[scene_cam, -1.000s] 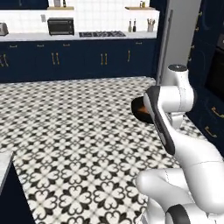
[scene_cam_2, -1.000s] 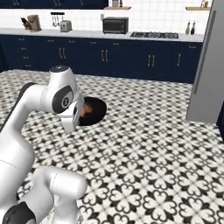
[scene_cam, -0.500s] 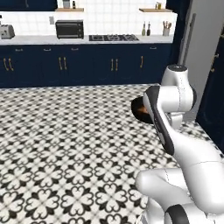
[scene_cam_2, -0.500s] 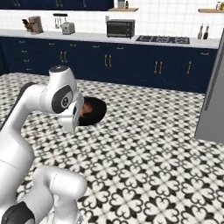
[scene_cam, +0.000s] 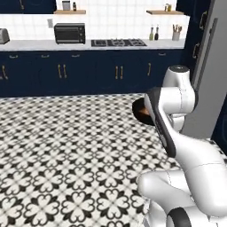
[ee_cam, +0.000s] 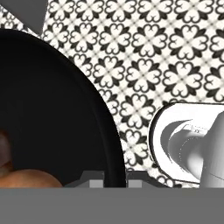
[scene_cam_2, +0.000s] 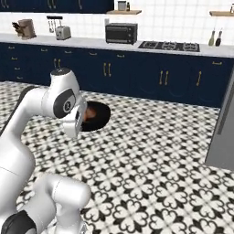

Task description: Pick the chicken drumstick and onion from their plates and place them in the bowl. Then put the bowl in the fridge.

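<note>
Bowl (ee_cam: 52, 109) rim pinched between closed fingers (ee_cam: 114, 179), onion (ee_cam: 30, 178) and chicken drumstick (ee_cam: 3, 151) inside

A kitchen with a black-and-white patterned tile floor (scene_cam: 66, 146). Navy blue cabinets (scene_cam: 88, 73) with brass handles run along the back wall under a pale countertop (scene_cam_2: 91, 43). On it sit a black microwave (scene_cam: 69, 33), a toaster (scene_cam_2: 62, 32) and a gas cooktop (scene_cam: 118, 43). White tiled wall (scene_cam: 119, 24) above, with wooden shelves (scene_cam: 167, 12).
</note>
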Available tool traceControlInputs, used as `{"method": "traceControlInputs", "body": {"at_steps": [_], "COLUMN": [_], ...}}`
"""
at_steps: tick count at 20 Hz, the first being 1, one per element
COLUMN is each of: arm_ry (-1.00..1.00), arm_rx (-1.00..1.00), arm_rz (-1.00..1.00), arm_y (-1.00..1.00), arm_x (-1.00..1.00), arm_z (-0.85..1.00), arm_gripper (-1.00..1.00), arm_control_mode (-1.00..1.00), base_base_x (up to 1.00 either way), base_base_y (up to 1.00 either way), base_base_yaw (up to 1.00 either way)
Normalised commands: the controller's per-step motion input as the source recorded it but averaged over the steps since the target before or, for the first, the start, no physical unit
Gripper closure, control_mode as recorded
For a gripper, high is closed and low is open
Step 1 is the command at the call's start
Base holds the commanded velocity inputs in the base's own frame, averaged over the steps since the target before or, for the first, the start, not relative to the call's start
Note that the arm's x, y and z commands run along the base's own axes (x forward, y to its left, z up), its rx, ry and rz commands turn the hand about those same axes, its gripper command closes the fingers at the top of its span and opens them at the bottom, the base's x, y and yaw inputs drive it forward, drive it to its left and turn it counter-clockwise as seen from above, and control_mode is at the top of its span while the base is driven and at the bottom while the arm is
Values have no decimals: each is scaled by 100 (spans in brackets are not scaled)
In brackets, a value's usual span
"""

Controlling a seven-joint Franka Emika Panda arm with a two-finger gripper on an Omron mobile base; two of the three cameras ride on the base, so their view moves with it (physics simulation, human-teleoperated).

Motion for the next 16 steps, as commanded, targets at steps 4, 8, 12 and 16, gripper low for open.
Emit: {"method": "traceControlInputs", "body": {"at_steps": [4, 8, 12, 16], "arm_ry": [0, 0, 0, 0], "arm_rx": [0, 0, 0, 0], "arm_rz": [0, 0, 0, 0], "arm_y": [0, 0, 0, 0], "arm_x": [0, 0, 0, 0], "arm_z": [0, 0, 0, 0], "arm_gripper": [100, 100, 100, 100], "arm_control_mode": [100, 100, 100, 100], "base_base_x": [100, 100, 100, 100], "base_base_y": [-2, -8, -1, 0], "base_base_yaw": [-6, -15, -23, -29]}}
